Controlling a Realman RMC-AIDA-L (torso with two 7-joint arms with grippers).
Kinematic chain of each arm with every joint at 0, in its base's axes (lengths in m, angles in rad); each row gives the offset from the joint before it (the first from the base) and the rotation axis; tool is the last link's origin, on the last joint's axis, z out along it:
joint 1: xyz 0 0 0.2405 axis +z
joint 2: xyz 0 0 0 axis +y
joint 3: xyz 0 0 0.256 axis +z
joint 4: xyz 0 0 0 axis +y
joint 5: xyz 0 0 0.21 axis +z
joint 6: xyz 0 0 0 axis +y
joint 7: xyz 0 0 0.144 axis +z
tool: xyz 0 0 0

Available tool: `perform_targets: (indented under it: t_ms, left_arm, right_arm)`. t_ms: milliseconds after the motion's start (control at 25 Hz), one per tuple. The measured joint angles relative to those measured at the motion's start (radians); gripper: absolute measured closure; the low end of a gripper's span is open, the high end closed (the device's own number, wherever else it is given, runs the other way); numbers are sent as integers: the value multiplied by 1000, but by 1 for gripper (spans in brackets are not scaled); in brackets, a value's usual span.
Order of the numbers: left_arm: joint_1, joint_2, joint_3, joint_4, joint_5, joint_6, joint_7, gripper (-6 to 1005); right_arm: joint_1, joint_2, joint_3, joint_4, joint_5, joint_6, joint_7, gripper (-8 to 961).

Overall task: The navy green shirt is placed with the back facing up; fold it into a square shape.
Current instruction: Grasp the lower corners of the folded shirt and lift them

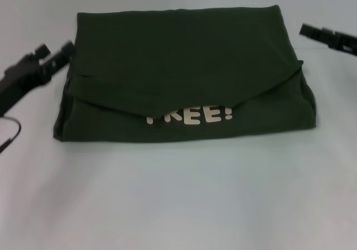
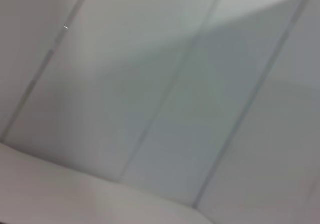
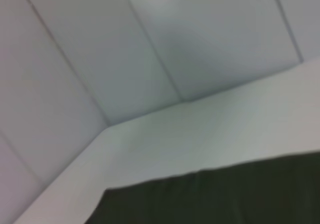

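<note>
Dark olive-green fabric fills the middle of the head view: the navy green shirt (image 1: 184, 77) lies folded into a broad, roughly rectangular bundle on the pale table (image 1: 178, 200). Its upper layer comes down in a shallow point over the lower layer, and just under that point pale printed letters (image 1: 189, 116) show, partly covered, reading as the end of a word with an exclamation mark. The left edge of the bundle is a little uneven, with a slit of shadow between the layers; the right edge bulges outward where the cloth is doubled.

At the left of the frame the left gripper (image 1: 53, 57) sits beside the shirt's upper left corner, apart from the cloth, its black fingers pointing toward the fabric. Those fingers are apart. A thin dark cable (image 1: 12, 130) loops below the arm at the far left edge.

At the upper right of the frame the right gripper (image 1: 315, 32) hovers beside the shirt's upper right corner, also clear of the fabric; its finger state cannot be told from here.

The left wrist view shows only pale panelled wall (image 2: 160, 84) and a strip of light surface. The right wrist view shows the same kind of wall, the table edge, and the shirt's dark cloth (image 3: 215, 199) along the lower part of the picture.
</note>
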Motion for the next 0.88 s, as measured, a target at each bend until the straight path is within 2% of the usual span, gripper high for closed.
perform_targets:
  t_ms: [120, 240, 360, 560, 880]
  left_arm:
    - [45, -2, 64, 32, 10, 21, 14, 82]
    - [79, -4, 94, 55, 58, 23, 59, 78]
    - [92, -6, 87, 63, 132, 6, 124, 74]
    - [100, -7, 87, 64, 191, -58, 205, 74]
    - [82, -8, 141, 37, 229, -246, 238, 75]
  right_arm:
    - [-46, -25, -43, -25, 0, -90, 88, 159]
    - [-79, -39, -50, -27, -1, -167, 140, 164]
    - [-102, -39, -50, -24, -2, -196, 159, 169]
    - [-115, -24, -41, -21, 0, -198, 160, 171]
    - [-114, -7, -36, -20, 7, -170, 162, 174]
